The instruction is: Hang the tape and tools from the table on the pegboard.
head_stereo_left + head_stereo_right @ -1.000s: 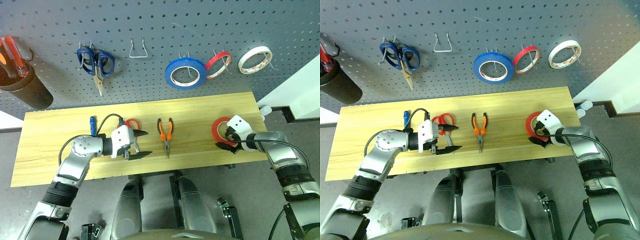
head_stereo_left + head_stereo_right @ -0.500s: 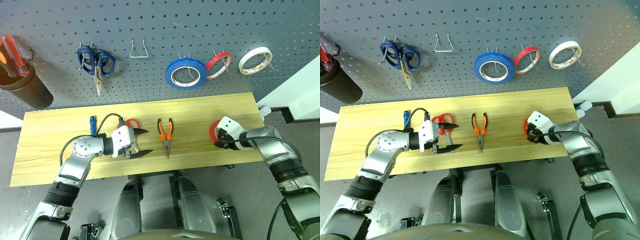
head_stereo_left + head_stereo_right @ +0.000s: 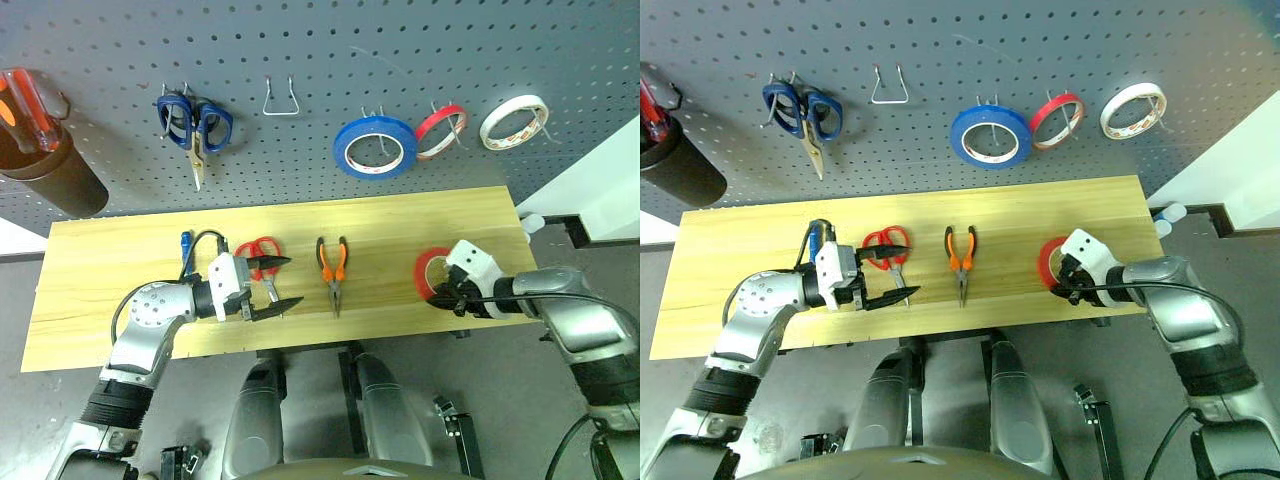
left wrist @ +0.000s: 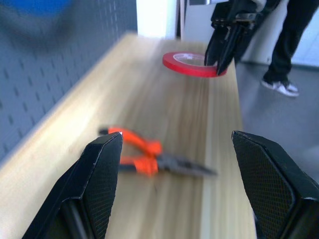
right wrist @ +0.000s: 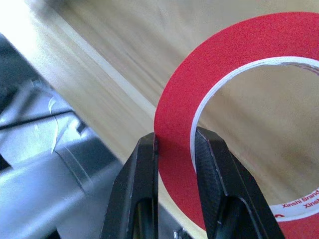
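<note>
Your right gripper [image 5: 175,144] has its fingers clamped on the rim of the red tape [image 5: 234,99], one finger outside the roll, one inside against the pale core. The right wrist view shows that pinch up close, plus printing on the core; the head views just show the tape [image 3: 432,273] near the table's [image 3: 100,300] right front edge with the gripper at its near side. In the left wrist view the tape looks tilted, the gripped side off the table.

Your left gripper [image 3: 272,285] points level toward the right, fingers spread wide, nothing between them. It sits over the red-handled scissors [image 3: 258,250]. The left wrist view looks between its two fingers [image 4: 99,174] along the table at the orange-and-black pliers [image 4: 149,159], blurred; it also catches a person's legs and shoe past the table end.

Pliers [image 3: 331,265] lie mid-table, handles toward the pegboard [image 3: 300,40]. Blue-handled screwdriver [image 3: 185,245] lies just left of the left gripper.

On the pegboard: blue scissors [image 3: 195,125], an empty wire hook [image 3: 279,97], blue roll [image 3: 374,147], another red roll [image 3: 440,130], white roll [image 3: 513,120]. A dark cup [image 3: 45,165] at far left holds red and orange handles.
</note>
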You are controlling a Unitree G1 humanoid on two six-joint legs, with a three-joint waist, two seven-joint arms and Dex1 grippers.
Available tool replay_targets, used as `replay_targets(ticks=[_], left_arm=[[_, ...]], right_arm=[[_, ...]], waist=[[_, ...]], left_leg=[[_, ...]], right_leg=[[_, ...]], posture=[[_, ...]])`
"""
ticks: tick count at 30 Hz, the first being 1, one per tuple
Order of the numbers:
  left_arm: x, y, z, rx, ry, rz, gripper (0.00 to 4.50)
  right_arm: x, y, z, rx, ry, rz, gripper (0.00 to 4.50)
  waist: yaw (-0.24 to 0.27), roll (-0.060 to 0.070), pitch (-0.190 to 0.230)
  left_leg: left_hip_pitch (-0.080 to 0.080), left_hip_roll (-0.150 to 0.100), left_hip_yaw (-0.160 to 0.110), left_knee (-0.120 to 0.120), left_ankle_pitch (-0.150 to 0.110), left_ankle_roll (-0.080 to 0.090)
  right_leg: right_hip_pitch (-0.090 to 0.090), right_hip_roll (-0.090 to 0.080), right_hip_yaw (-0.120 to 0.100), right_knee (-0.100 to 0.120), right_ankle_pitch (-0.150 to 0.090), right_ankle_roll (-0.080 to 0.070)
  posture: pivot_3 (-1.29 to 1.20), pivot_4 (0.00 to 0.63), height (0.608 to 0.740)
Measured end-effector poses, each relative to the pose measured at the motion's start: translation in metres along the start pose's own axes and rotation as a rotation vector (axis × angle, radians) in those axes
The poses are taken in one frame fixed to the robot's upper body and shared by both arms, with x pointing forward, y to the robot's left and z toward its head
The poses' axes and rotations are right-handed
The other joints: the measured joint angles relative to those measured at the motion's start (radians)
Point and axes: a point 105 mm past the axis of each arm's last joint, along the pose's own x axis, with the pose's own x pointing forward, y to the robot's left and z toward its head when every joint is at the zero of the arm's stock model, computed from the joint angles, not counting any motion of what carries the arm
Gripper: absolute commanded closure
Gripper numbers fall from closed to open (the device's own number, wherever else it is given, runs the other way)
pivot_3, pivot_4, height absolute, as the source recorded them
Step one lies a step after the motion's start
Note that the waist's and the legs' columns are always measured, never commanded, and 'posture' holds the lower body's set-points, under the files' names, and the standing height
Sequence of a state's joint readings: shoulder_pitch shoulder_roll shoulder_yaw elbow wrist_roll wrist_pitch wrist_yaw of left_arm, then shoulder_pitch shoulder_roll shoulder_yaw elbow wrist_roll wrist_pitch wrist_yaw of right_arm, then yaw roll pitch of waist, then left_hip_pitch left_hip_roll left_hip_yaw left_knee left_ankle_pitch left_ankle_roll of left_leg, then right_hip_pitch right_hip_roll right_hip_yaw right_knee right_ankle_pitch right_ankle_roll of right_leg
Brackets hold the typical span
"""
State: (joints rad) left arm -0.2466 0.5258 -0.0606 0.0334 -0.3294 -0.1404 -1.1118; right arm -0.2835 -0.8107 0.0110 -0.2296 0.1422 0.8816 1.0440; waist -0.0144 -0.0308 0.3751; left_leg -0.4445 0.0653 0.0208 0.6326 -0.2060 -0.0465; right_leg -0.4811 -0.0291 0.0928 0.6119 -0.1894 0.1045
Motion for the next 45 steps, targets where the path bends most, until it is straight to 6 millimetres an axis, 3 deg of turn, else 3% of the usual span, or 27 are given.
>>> replay_targets(ticks=[8, 14, 21, 27, 32, 38, 45], left_arm=[[0.004, 0.018, 0.027, -0.026, -0.183, 0.015, 0.80], [-0.004, 0.028, 0.033, -0.035, -0.215, 0.024, 0.80], [-0.011, 0.038, 0.042, -0.008, -0.226, 0.030, 0.80], [-0.012, 0.042, 0.040, -0.020, -0.224, 0.032, 0.80], [-0.012, 0.048, 0.041, -0.002, -0.221, 0.049, 0.80], [-0.013, 0.051, 0.037, 0.005, -0.203, 0.069, 0.80], [-0.017, 0.053, 0.037, 0.026, -0.186, 0.087, 0.80]], right_arm=[[-0.029, 0.004, 0.062, -0.069, -0.279, -0.116, 3.83], [-0.041, 0.006, 0.098, -0.114, -0.522, -0.193, 3.83], [-0.057, 0.018, 0.116, -0.176, -0.631, -0.196, 3.83], [-0.044, 0.017, 0.112, -0.191, -0.616, -0.187, 3.83], [-0.013, -0.016, 0.098, -0.169, -0.539, -0.276, 3.83], [0.011, -0.044, 0.099, -0.174, -0.535, -0.360, 3.83], [0.038, -0.052, 0.100, -0.189, -0.516, -0.357, 3.83]], waist=[[-0.011, -0.006, -0.034], [-0.030, -0.008, -0.079], [-0.048, -0.010, -0.127], [-0.065, -0.011, -0.154], [-0.071, -0.011, -0.167], [-0.070, -0.010, -0.168], [-0.058, -0.009, -0.171]], left_leg=[[0.000, 0.000, 0.000, 0.002, 0.000, -0.001], [0.000, 0.000, 0.000, 0.001, 0.000, -0.001], [0.002, 0.000, 0.001, 0.002, 0.001, 0.000], [0.005, 0.001, 0.001, 0.006, 0.001, 0.000], [0.010, 0.001, 0.001, 0.006, 0.000, 0.000], [0.010, 0.001, 0.001, 0.005, 0.001, 0.000], [0.011, 0.001, 0.001, 0.006, 0.001, 0.000]], right_leg=[[0.002, 0.000, 0.000, -0.002, 0.005, -0.002], [0.005, 0.000, -0.001, -0.009, 0.010, 0.002], [0.013, 0.000, -0.001, -0.018, 0.014, 0.002], [0.016, 0.001, -0.001, -0.018, 0.016, -0.001], [0.021, 0.001, -0.001, -0.018, 0.016, -0.001], [0.021, 0.001, 0.000, -0.017, 0.016, 0.000], [0.021, 0.001, 0.000, -0.015, 0.016, 0.000]], posture=[[-0.03, 0.186, 0.740], [-0.04, 0.141, 0.740], [-0.04, 0.117, 0.740], [-0.04, 0.110, 0.740], [-0.02, 0.104, 0.740], [-0.01, 0.099, 0.740], [0.01, 0.100, 0.740]])
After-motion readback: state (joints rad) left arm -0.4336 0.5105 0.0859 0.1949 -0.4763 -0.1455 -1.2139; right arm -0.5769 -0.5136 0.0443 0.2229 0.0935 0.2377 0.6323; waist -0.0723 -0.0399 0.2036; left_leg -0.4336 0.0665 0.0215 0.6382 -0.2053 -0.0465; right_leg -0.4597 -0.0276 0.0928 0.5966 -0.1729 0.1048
